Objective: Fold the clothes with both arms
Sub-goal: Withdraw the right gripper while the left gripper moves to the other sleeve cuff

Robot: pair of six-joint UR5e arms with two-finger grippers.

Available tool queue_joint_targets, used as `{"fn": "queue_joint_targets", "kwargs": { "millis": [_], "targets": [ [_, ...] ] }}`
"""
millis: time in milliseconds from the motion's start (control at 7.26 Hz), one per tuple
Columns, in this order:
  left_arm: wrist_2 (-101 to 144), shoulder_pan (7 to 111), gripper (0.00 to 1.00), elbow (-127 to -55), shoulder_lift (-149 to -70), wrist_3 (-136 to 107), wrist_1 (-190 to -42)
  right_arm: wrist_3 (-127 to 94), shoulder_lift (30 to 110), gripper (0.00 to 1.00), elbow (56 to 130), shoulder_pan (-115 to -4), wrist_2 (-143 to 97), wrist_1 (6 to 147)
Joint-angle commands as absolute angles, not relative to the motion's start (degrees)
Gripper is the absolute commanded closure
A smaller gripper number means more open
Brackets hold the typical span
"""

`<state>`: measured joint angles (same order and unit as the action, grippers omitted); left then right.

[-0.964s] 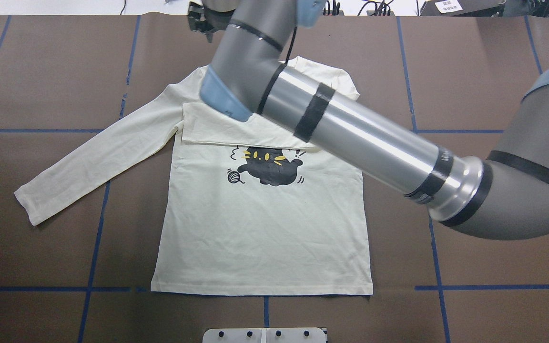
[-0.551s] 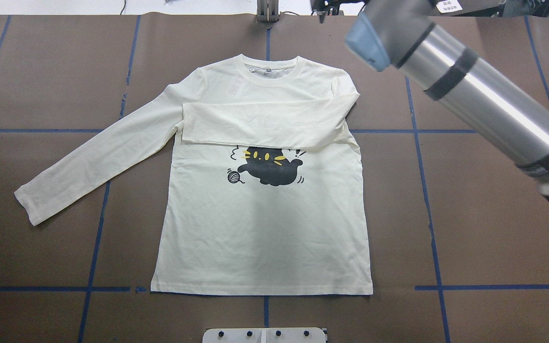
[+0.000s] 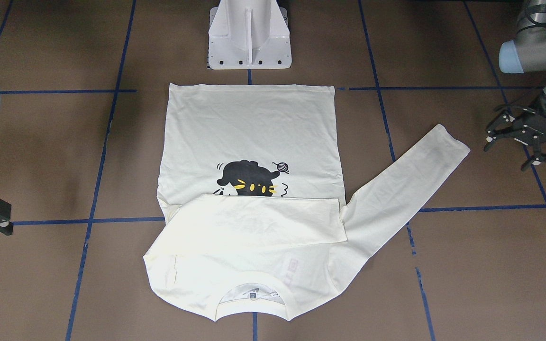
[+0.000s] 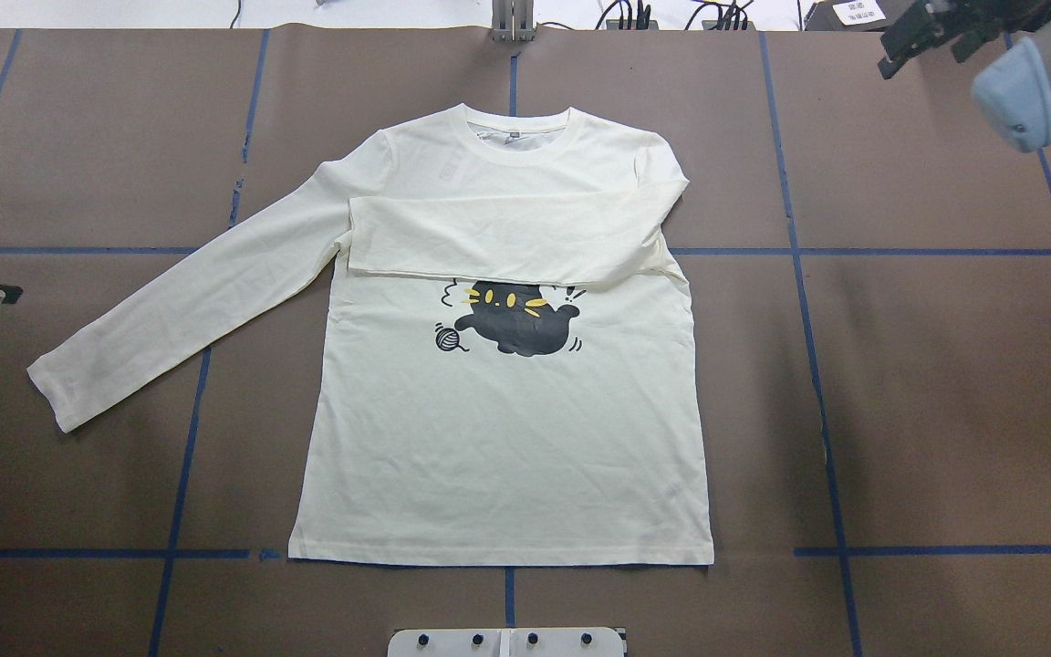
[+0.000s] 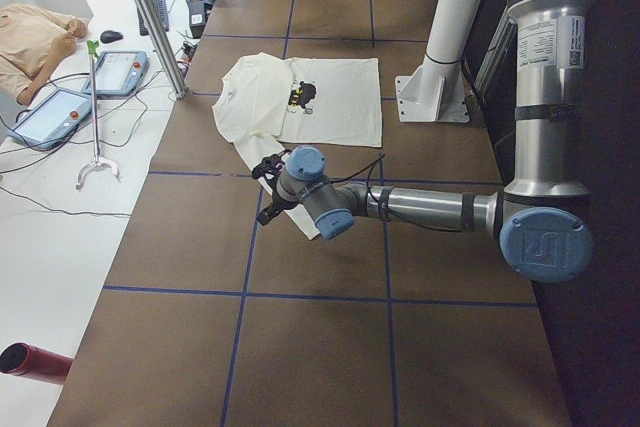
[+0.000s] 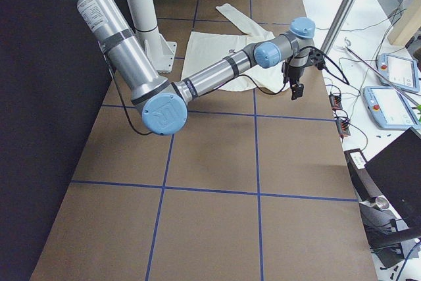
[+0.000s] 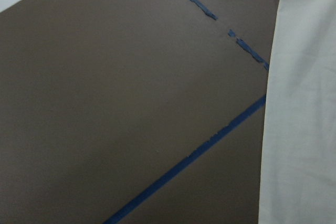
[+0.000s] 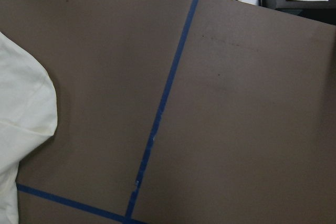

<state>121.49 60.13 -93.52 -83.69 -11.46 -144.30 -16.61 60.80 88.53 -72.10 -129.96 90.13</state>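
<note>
The cream long-sleeved T-shirt [image 4: 507, 438] lies flat and front up on the brown table, its hem towards the robot. The black cat print [image 4: 516, 319] shows. One sleeve [image 4: 507, 242] is folded across the chest just above the print. The other sleeve [image 4: 179, 310] stretches out flat on my left side. My left gripper [image 3: 514, 151] is open and empty, just outside that sleeve's cuff [image 3: 448, 142]. My right gripper [image 4: 922, 41] is open and empty at the table's far right corner, clear of the shirt. The left wrist view shows the sleeve's edge [image 7: 304, 103].
The white pedestal [image 3: 249, 38] stands just behind the shirt's hem. Blue tape lines [image 4: 817, 365] cross the brown table. Beyond the table's far edge lie cables and teach pendants [image 6: 388, 106], and a person [image 5: 35, 37] sits there.
My right arm has swung off the shirt, from over the collar to the far right corner. My left gripper has come into view at the left edge. The shirt has not moved.
</note>
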Motion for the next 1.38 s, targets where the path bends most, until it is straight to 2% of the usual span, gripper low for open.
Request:
{"fn": "queue_joint_targets", "kwargs": {
  "millis": [0,413,964,1101,1239],
  "targets": [
    [115.6,50.5,0.00,-94.0,-78.6,-14.6,-150.3,-16.5,67.2,0.00,93.8,-73.2,-130.4,90.0],
    [110.6,41.6,0.00,-95.7,-78.2,-16.7,-150.3,-16.5,69.8,0.00,94.7,-73.2,-130.3,89.2],
    [107.4,39.1,0.01,-96.3,-76.4,-16.4,-150.3,-16.6,71.5,0.00,95.9,-73.4,-130.3,88.1],
    [106.7,39.1,0.26,-96.4,-76.4,-16.4,-150.3,-16.7,71.6,0.00,96.2,-73.4,-130.3,88.1],
    [106.7,39.1,0.70,-97.1,-76.4,-16.3,-150.2,-16.7,71.6,0.00,96.3,-73.4,-130.3,88.1]
  ]
}}
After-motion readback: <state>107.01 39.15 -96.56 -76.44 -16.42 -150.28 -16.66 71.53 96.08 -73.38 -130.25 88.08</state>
